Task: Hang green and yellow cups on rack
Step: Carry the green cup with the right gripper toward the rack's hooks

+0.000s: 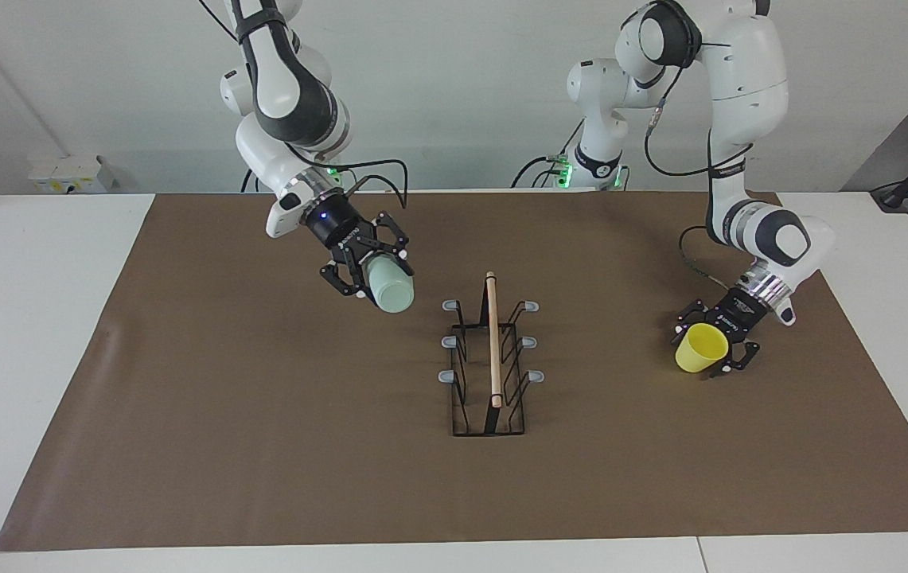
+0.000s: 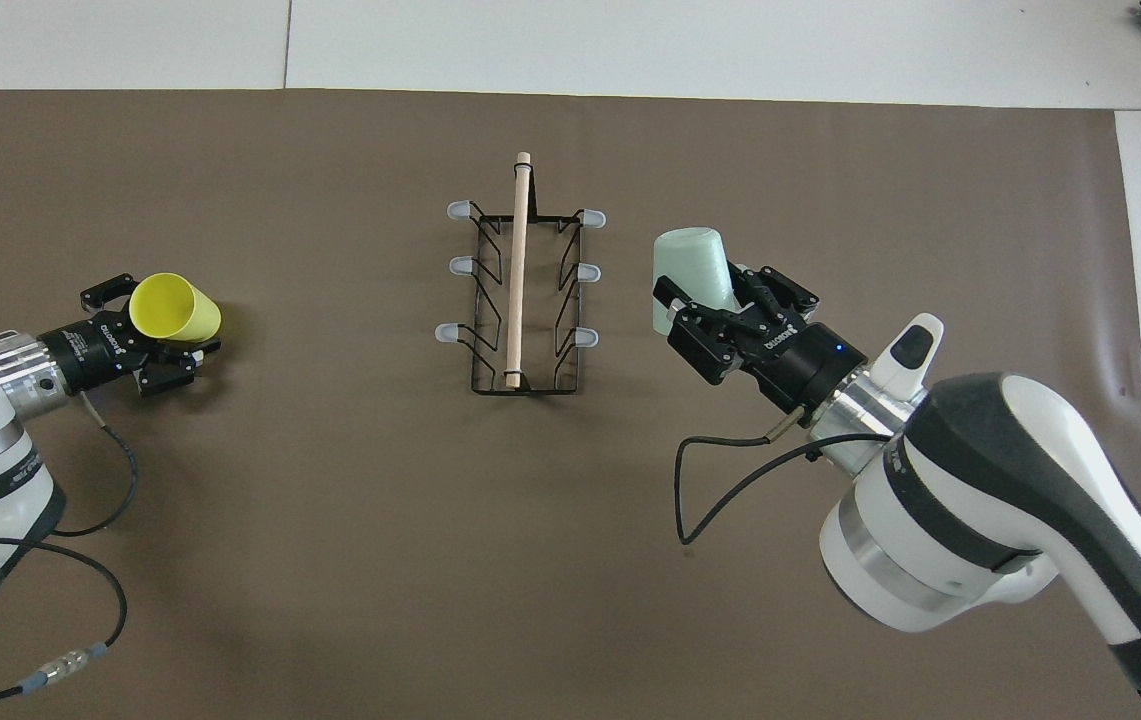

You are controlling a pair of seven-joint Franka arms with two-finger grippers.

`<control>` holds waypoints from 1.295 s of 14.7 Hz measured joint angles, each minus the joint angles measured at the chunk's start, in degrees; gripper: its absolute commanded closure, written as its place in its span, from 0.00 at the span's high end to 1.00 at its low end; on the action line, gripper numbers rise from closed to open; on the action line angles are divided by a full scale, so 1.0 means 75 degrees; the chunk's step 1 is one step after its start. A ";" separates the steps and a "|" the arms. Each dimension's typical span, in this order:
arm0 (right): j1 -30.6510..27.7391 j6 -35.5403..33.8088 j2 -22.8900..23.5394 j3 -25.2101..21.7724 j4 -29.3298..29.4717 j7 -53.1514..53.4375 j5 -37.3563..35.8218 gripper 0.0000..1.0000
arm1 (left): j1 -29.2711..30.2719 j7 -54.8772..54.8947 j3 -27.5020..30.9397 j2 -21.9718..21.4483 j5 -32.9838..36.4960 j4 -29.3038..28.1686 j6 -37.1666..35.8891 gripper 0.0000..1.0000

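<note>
Black wire rack (image 1: pixel 489 368) (image 2: pixel 522 290) with a light wooden rod (image 1: pixel 492 341) (image 2: pixel 517 268) on top and six grey-tipped prongs, all bare, standing mid-table on the brown mat (image 1: pixel 263 446) (image 2: pixel 350 560). The right gripper (image 1: pixel 366 267) (image 2: pixel 720 315), raised over the mat beside the rack toward the right arm's end, pinches the pale green cup (image 1: pixel 391 288) (image 2: pixel 690 268), tilted with its closed base pointing away from the wrist. The left gripper (image 1: pixel 720 344) (image 2: pixel 145 330), low over the mat toward the left arm's end and well apart from the rack, is open around the yellow cup (image 1: pixel 700 348) (image 2: pixel 175 308), its open mouth visible in the facing view.
</note>
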 measured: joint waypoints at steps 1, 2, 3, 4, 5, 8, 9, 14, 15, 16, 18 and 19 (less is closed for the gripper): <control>0.0028 -0.0164 -0.0048 0.0004 -0.0053 -0.0654 0.0838 0.00 | 0.0000 0.0000 -0.0011 0.0000 -0.0021 -0.0009 0.0000 1.00; 0.0077 -0.0358 -0.0062 0.0004 -0.0096 -0.1141 0.1438 0.00 | 0.0000 0.0000 -0.0031 0.0000 -0.0031 -0.0010 0.0000 1.00; 0.0124 -0.0552 -0.0060 0.0007 -0.0142 -0.1496 0.1834 0.00 | 0.0000 0.0000 -0.0062 -0.0002 -0.0034 -0.0010 0.0000 1.00; 0.0163 -0.0716 -0.0059 0.0008 -0.0215 -0.1752 0.2053 0.00 | -0.0001 0.0001 -0.0103 -0.0006 -0.0039 -0.0010 0.0000 1.00; 0.0177 -0.0896 -0.0057 0.0009 -0.0324 -0.1937 0.2111 0.00 | -0.0002 0.0007 -0.0140 -0.0010 -0.0052 -0.0011 0.0000 1.00; 0.0175 -0.1419 -0.0030 0.0002 -0.0699 -0.2449 0.2122 0.00 | -0.0050 0.0158 -0.0194 -0.0036 -0.0150 -0.0043 0.0000 0.93; 0.0175 -0.1576 0.0010 -0.0001 -0.0786 -0.2626 0.2130 0.00 | -0.0079 0.0193 -0.0193 -0.0054 -0.0197 -0.0067 0.0000 0.43; 0.0175 -0.2569 0.0341 -0.0012 -0.0872 -0.3645 0.2522 0.00 | -0.0093 0.0269 -0.0181 -0.0270 -0.0232 -0.0092 0.0009 0.00; 0.0174 -0.2832 0.0415 -0.0016 -0.0888 -0.3910 0.2633 0.00 | -0.0093 0.0270 -0.0175 -0.0325 -0.0232 -0.0090 0.0014 0.00; 0.0173 -0.3131 0.0494 -0.0024 -0.0917 -0.4169 0.2732 0.00 | -0.0093 0.0271 -0.0164 -0.0385 -0.0232 -0.0082 0.0024 0.00; 0.0167 -0.3620 0.0626 -0.0053 -0.0958 -0.4490 0.2831 0.00 | -0.0089 0.0273 -0.0109 -0.0473 -0.0232 0.0007 0.0045 0.00; 0.0159 -0.3852 0.0680 -0.0066 -0.0969 -0.4658 0.2947 0.00 | -0.0084 0.0289 -0.0074 -0.0500 -0.0203 0.0090 0.0046 0.00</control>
